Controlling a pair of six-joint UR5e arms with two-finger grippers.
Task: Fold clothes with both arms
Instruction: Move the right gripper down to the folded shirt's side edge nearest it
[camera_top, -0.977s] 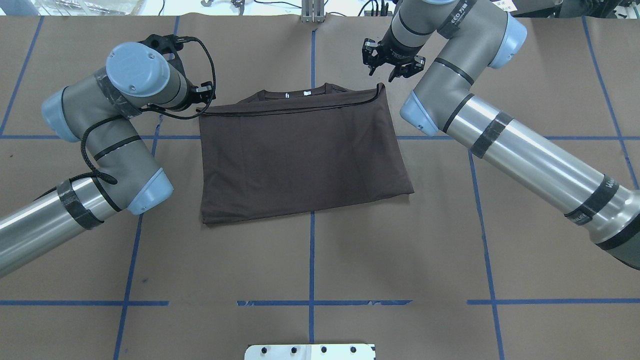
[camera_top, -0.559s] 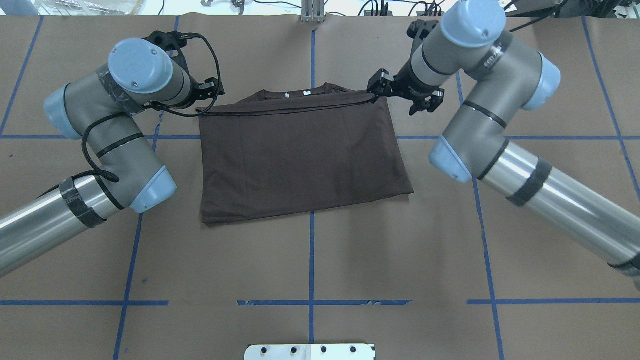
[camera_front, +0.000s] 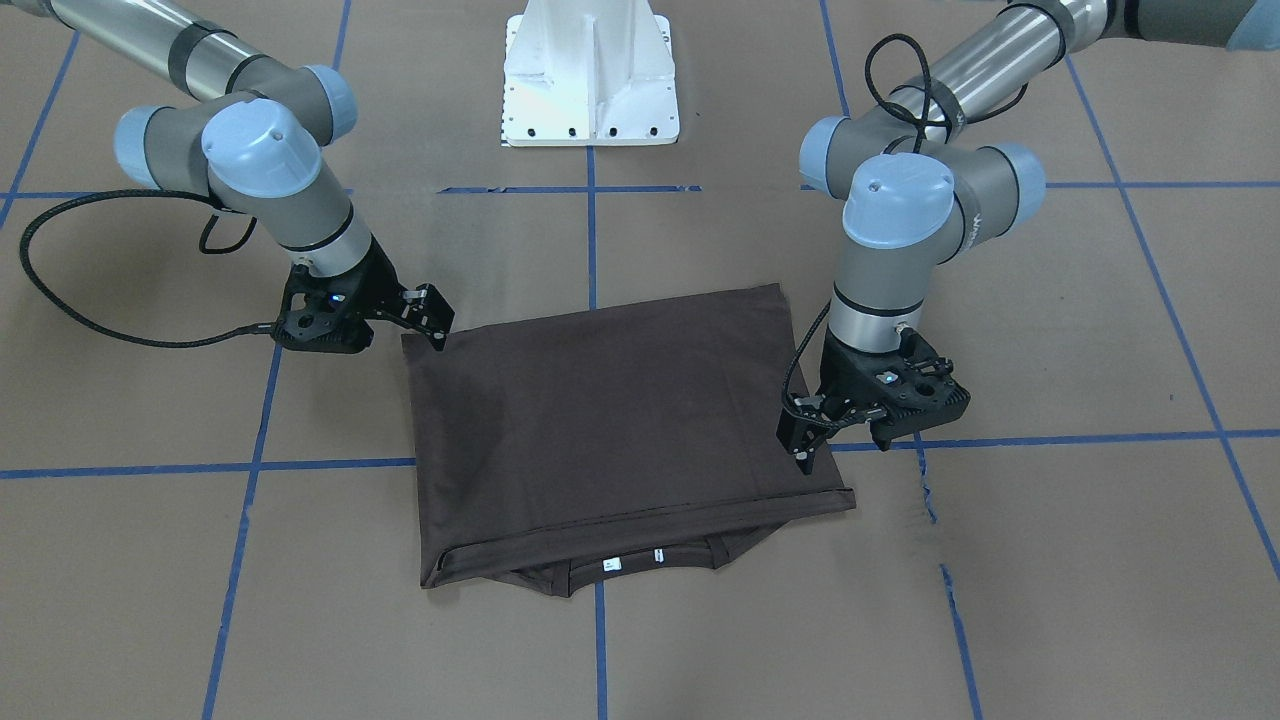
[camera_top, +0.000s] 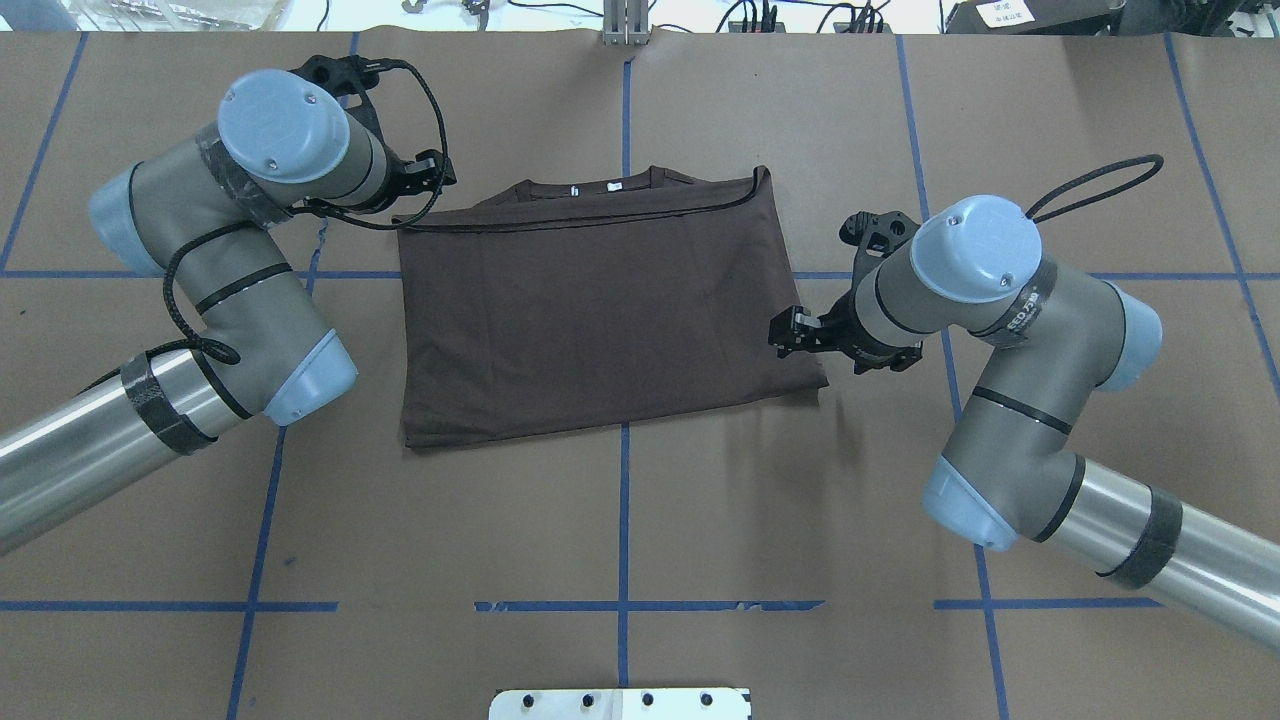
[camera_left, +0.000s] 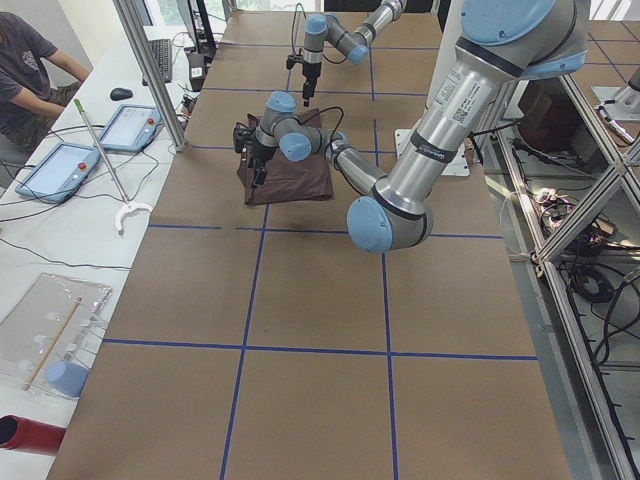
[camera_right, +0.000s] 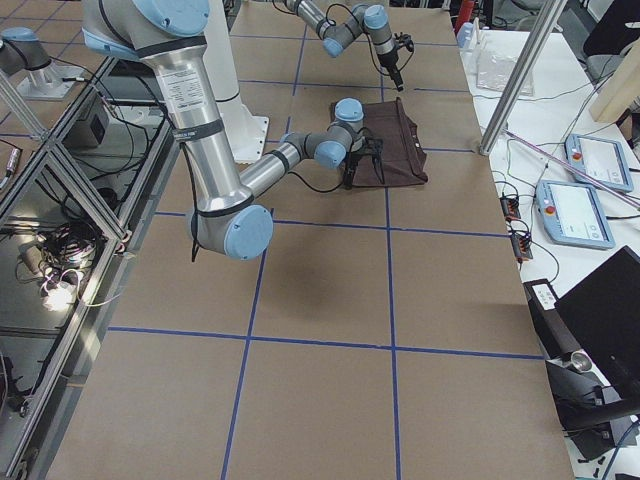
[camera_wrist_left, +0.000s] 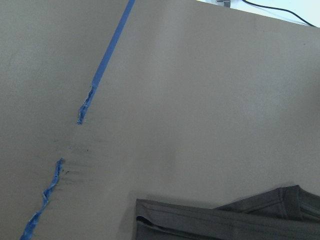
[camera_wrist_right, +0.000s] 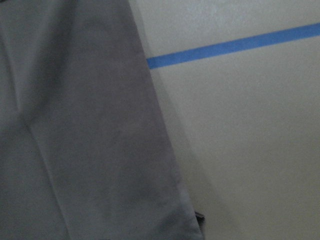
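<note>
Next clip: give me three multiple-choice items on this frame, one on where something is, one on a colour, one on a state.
1. Where does the collar of the shirt lie?
A) at the edge far from the robot
B) at the edge nearest the robot
C) under the right arm

2. What colour is the tape on the table?
A) red
B) yellow
C) blue

3. How is the shirt?
A) spread out, sleeves showing
B) folded into a flat rectangle
C) lifted off the table

Answers:
1 A, the overhead view shows the collar at the shirt's far edge.
2 C, blue lines cross the brown table.
3 B, it lies flat with straight edges and no sleeves out.
</note>
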